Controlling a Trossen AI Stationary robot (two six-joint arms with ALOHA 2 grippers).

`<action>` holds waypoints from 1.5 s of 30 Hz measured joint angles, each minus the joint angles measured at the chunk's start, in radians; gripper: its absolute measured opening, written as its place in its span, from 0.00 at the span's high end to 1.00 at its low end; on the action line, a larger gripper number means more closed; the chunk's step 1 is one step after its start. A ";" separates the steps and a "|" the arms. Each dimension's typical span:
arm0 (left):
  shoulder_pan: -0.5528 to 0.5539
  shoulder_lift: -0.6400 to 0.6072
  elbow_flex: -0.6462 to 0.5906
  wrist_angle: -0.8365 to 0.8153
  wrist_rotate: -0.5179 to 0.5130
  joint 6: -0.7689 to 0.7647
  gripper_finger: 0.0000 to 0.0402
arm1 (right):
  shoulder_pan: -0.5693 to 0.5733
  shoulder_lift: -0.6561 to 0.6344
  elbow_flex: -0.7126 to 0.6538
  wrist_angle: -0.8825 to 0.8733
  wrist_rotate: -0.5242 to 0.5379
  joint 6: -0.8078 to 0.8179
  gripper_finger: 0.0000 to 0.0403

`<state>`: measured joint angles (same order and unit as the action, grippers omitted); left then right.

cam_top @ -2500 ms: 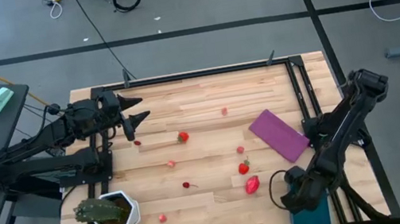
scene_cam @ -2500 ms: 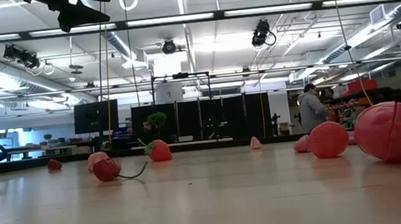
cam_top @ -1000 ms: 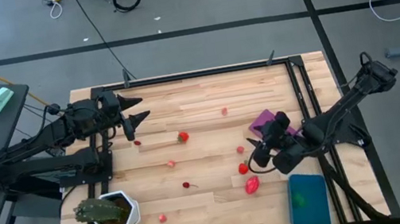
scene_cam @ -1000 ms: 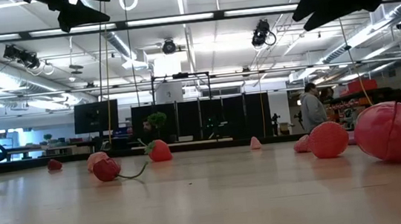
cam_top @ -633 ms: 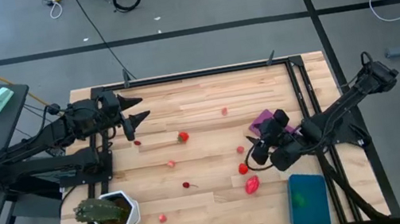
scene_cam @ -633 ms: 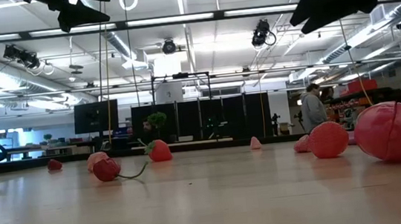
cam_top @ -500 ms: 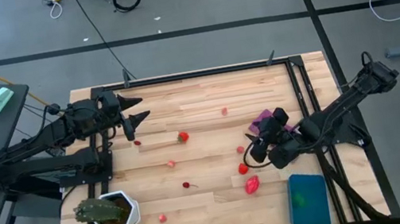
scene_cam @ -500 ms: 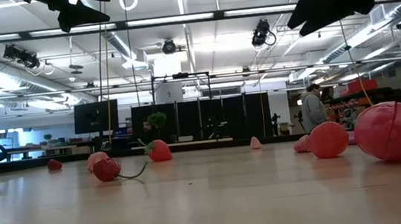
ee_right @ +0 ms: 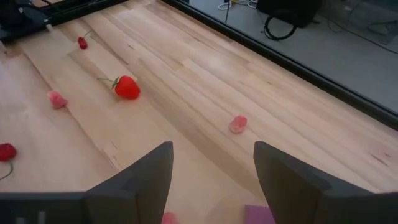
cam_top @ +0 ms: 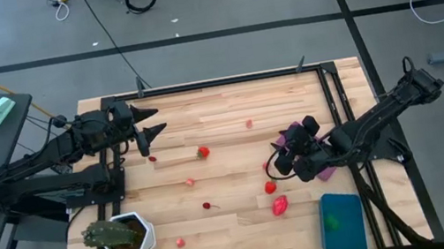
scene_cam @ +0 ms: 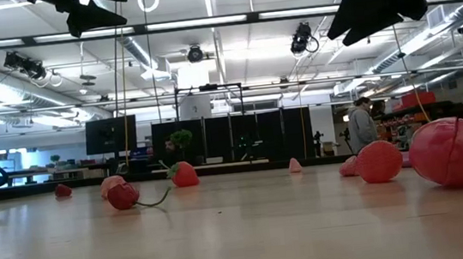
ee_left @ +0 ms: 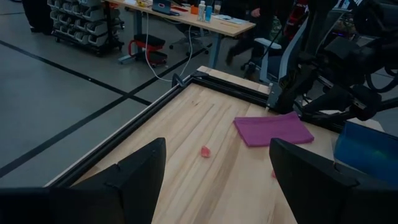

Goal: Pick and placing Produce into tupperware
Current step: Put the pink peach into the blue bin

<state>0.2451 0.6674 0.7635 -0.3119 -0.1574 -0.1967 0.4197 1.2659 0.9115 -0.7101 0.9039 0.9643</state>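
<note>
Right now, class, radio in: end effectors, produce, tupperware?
Both end effectors open, empty. Right end effector above strawberry; left end effector parked. Tupperware empty.

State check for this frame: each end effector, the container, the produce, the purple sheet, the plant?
Left end effector: open, empty, raised at the table's far left.
Right end effector: open, empty, above the produce.
Tupperware: upright, apparently empty.
Produce: scattered on the table.
Purple sheet: flat.
Potted plant: upright.

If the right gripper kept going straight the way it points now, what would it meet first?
Judging by its wrist view, the open right gripper aims across bare tabletop. The small pink piece lies closest to its line, then the red strawberry off to one side. Depth is unclear, so it may pass over both.
</note>
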 joint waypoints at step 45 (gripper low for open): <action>0.000 0.000 0.000 0.000 0.000 0.000 0.28 | -0.286 0.167 0.000 0.130 -0.733 -0.276 0.42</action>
<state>0.2455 0.6674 0.7635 -0.3119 -0.1572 -0.1967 0.1341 1.4332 0.9119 -0.5796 0.1709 0.6887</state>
